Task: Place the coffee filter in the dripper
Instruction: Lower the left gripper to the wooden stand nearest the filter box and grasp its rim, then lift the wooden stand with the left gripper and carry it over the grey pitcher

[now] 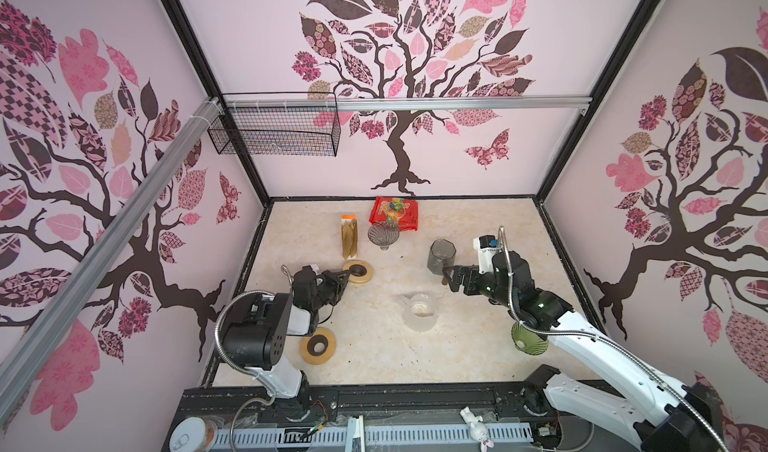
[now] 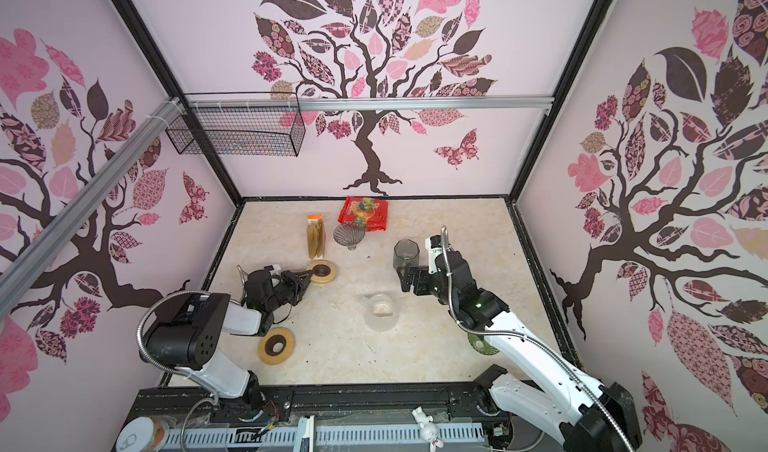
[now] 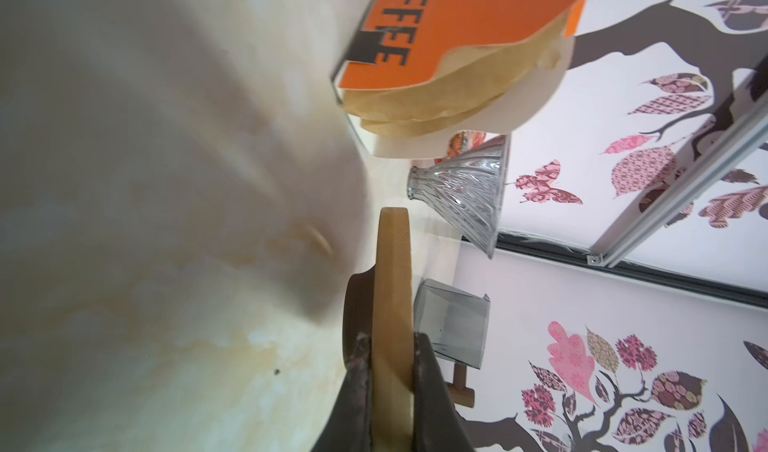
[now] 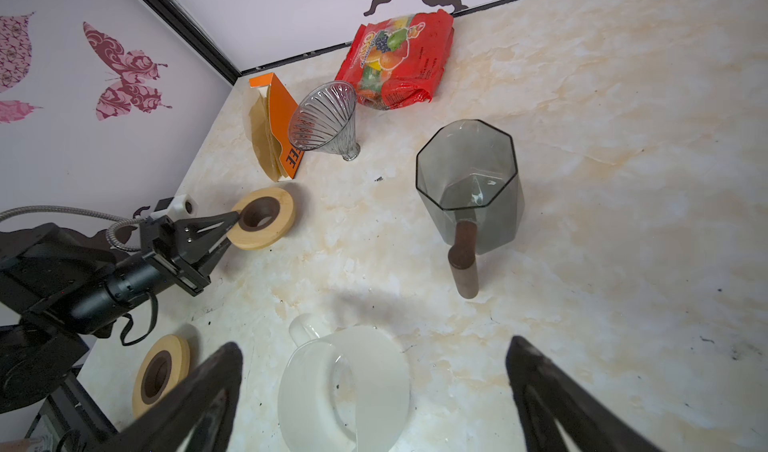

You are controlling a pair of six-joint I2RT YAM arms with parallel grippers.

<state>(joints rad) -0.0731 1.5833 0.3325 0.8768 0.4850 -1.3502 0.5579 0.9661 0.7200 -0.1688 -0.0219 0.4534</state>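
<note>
Nearest, one wooden ring (image 4: 180,356) and a frosted pitcher (image 4: 316,383) by the right gripper (image 4: 374,343) (fingers wide apart), then the left gripper (image 4: 237,221) clamped on the second ring (image 4: 274,229), an empty smoked-glass mug (image 4: 469,188), and farthest the empty clear glass dripper (image 4: 322,119) beside an orange box (image 4: 278,113) holding brown coffee filters (image 4: 262,138).

The bench (image 1: 465,358) is a pale marble-look slab with a few dark specks. At the back sits a red snack bag (image 1: 395,215), with a clear ribbed dripper (image 1: 383,234) standing just in front of it and an orange filter box (image 1: 349,238) beside that. There's a far wooden ring (image 1: 360,272) near the box and a near wooden ring (image 1: 318,348) up front. A frosted pitcher (image 1: 419,310) sits mid-bench, a smoky cup (image 1: 441,256) behind it, and a green dripper (image 1: 528,340) off to the right.
</note>
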